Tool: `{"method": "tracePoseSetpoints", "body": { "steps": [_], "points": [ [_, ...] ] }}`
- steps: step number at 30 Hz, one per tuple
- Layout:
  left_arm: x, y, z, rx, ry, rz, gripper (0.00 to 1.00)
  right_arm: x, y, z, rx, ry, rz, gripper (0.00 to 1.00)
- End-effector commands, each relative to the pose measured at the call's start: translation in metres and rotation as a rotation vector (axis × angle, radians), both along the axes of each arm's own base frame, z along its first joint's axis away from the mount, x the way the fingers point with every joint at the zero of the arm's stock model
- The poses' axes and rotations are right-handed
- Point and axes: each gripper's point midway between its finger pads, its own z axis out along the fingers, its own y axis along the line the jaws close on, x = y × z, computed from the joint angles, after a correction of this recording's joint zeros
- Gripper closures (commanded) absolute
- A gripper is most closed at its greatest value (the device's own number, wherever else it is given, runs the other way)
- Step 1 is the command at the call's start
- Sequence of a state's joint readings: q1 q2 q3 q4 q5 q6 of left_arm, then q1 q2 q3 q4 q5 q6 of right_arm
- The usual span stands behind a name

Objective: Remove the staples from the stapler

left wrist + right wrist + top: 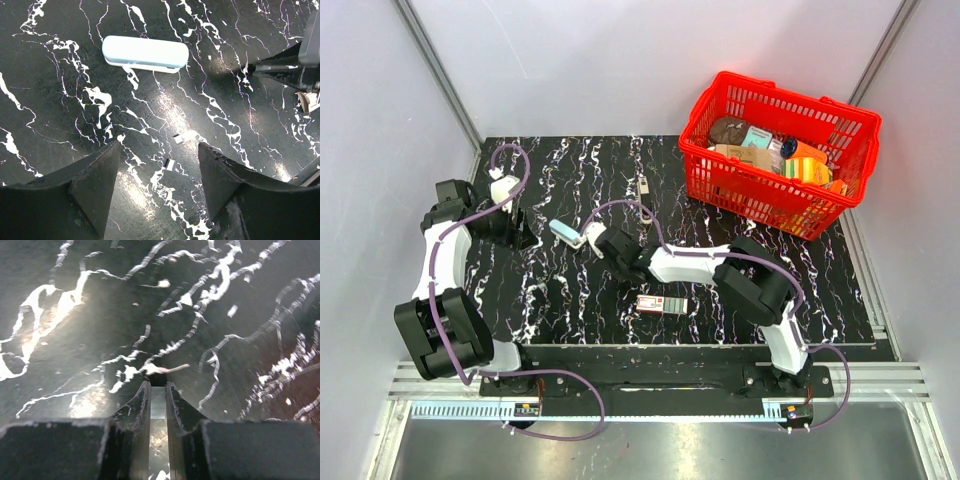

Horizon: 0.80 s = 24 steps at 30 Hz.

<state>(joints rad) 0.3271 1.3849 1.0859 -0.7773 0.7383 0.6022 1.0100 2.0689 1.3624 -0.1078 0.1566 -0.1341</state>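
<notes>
The light-blue stapler point(563, 232) lies flat on the black marbled table between my two grippers; in the left wrist view point(145, 53) it lies closed, ahead of my fingers. My left gripper point(520, 236) is open and empty just left of it, low over the table point(159, 165). My right gripper point(597, 240) is just right of the stapler, its tip down at the table. In the right wrist view its jaws point(158, 386) are shut on a thin silver strip of staples point(158, 402). Two small staple pieces point(178, 139) lie on the table between my left fingers.
A small red-and-white box point(662, 304) lies near the table's front middle. A red basket point(840, 215) full of packets stands at the back right. A small pale object point(643, 185) lies behind the right gripper. Grey walls close in both sides.
</notes>
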Motion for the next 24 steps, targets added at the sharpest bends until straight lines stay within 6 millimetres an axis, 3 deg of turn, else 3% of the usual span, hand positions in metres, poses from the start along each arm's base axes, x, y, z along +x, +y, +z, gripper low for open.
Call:
{"method": "tracePoseSetpoints", "body": {
  "steps": [1,5,13,18,24],
  "points": [
    [0.002,-0.002,0.018,0.008,-0.078,-0.026,0.32,0.024,-0.026,0.052,0.048,-0.081,-0.309,0.92],
    [0.003,-0.001,0.019,0.013,-0.082,-0.028,0.32,0.02,-0.047,0.065,0.076,-0.052,-0.478,0.95],
    [-0.001,0.001,0.016,0.042,-0.089,-0.023,0.32,-0.021,-0.073,0.077,0.218,0.141,-0.661,1.0],
    [-0.006,0.0,0.019,0.051,-0.105,-0.024,0.31,-0.042,-0.107,0.069,0.155,0.224,-0.902,1.0],
    [-0.011,0.001,0.018,0.072,-0.107,-0.018,0.31,-0.066,-0.128,0.053,0.211,0.318,-1.045,1.0]
  ]
}}
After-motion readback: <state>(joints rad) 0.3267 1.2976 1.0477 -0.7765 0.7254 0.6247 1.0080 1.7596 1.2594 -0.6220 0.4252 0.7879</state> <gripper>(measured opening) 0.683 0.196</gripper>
